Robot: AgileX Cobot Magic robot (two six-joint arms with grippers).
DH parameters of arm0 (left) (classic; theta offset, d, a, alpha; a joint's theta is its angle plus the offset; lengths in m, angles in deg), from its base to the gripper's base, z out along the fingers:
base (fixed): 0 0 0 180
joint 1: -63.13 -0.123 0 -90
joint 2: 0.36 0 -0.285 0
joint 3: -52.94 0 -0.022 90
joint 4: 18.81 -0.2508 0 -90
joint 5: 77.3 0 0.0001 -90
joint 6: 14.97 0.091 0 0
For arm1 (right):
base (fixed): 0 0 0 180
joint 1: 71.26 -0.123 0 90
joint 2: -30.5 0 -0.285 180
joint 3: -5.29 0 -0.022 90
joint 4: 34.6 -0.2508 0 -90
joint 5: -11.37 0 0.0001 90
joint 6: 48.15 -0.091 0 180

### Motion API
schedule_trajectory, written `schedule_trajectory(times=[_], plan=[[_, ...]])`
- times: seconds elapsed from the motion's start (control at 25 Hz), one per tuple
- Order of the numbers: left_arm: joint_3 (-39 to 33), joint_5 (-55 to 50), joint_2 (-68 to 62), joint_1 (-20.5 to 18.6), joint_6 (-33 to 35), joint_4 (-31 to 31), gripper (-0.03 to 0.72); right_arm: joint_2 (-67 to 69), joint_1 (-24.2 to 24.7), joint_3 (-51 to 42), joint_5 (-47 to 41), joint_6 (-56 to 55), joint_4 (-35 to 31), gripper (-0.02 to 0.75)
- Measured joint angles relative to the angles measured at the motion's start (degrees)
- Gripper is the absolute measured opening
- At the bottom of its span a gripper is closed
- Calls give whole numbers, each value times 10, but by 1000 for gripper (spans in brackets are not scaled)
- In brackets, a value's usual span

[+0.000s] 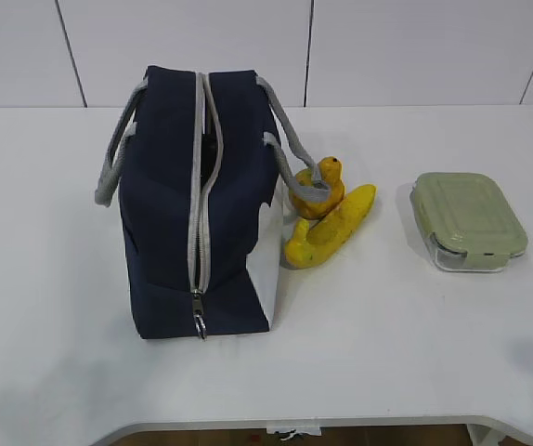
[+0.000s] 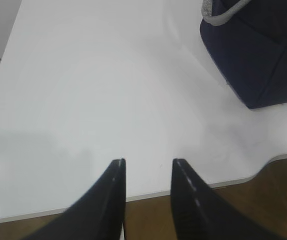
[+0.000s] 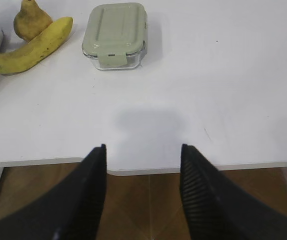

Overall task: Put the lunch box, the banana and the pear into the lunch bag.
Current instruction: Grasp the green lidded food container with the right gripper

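Note:
The navy lunch bag (image 1: 169,214) stands left of centre on the white table, its grey zipper undone with the edges parted towards the far end. The pear (image 1: 320,190) and the banana (image 1: 333,228) lie against its right side. The lunch box (image 1: 468,218) with its sage-green lid sits further right. My left gripper (image 2: 147,162) is open and empty over the table's front edge, the bag's corner (image 2: 263,55) far to its upper right. My right gripper (image 3: 142,147) is open and empty at the front edge, with the lunch box (image 3: 116,34), the banana (image 3: 28,50) and the pear (image 3: 30,21) ahead.
The table's front edge (image 1: 341,423) has a curved cut-out, with brown floor (image 3: 143,200) beneath. A white panelled wall (image 1: 387,46) stands behind the table. Neither arm shows in the exterior view.

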Motion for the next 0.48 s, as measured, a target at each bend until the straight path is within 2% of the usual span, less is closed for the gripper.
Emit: schedule_trajectory(times=[0.48], plan=[[0, 0, 0, 0, 0, 0, 239, 0, 0, 1, 0, 0, 0, 379]])
